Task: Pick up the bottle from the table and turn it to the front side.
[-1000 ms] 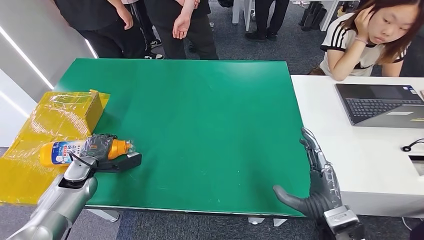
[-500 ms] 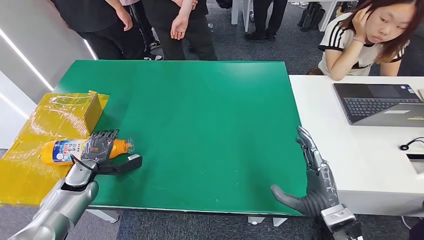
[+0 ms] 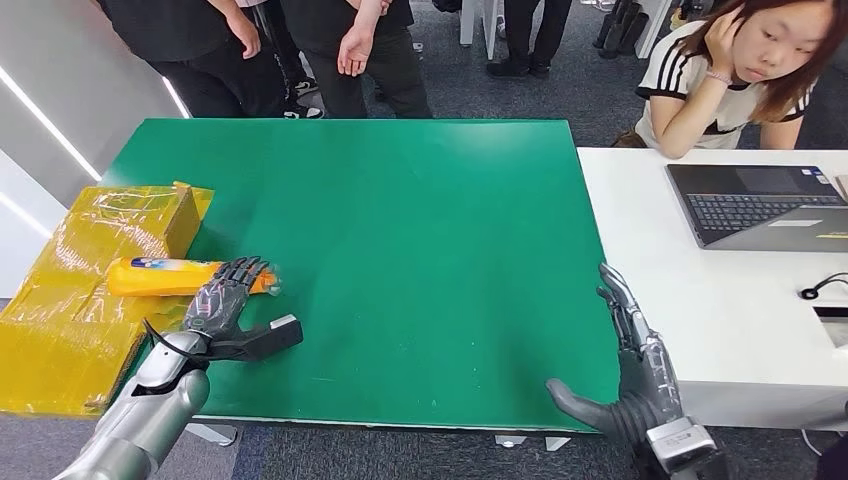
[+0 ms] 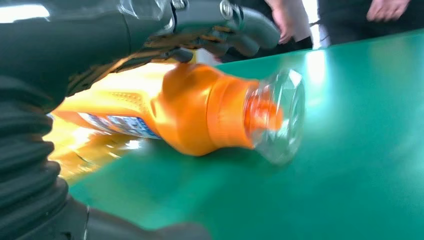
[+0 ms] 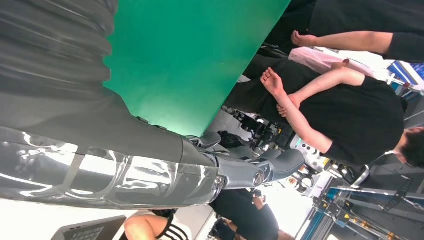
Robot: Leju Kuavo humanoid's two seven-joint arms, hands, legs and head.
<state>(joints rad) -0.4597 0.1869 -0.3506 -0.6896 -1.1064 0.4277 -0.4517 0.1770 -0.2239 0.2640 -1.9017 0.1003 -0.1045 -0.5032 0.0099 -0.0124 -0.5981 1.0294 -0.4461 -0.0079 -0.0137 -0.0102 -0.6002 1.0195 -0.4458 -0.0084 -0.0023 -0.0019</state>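
The bottle [image 3: 165,276] is orange with a clear cap and lies on its side at the left edge of the green table [image 3: 400,250]. Its body extends over the yellow wrapped box [image 3: 90,290] and its cap end points toward the middle of the table. In the left wrist view the bottle [image 4: 200,115] has its neck and clear cap on or just above the green surface, and part of a printed label shows along its lower side.

The left hand [image 3: 228,300] comes in from the lower left on a silver arm. Its dark fingers [image 3: 235,280] are stretched forward and laid over the neck end of the bottle, while the thumb [image 3: 265,338] sticks out to the side over the table, apart from the bottle. In the wrist view the fingers arch over the top of the bottle. Whether they press on it or only rest there cannot be told; the hand does not wrap around it.

The right hand [image 3: 625,370] is at the table's near right corner, fingers straight and pointing away from the robot, thumb spread out to the left, holding nothing. It sits beside the seam between the green table and the white desk [image 3: 720,300].

A laptop [image 3: 760,205] sits open on the white desk. One person [image 3: 730,70] leans on the desk with a hand at the head, and other people [image 3: 300,50] stand at the far edge of the table.
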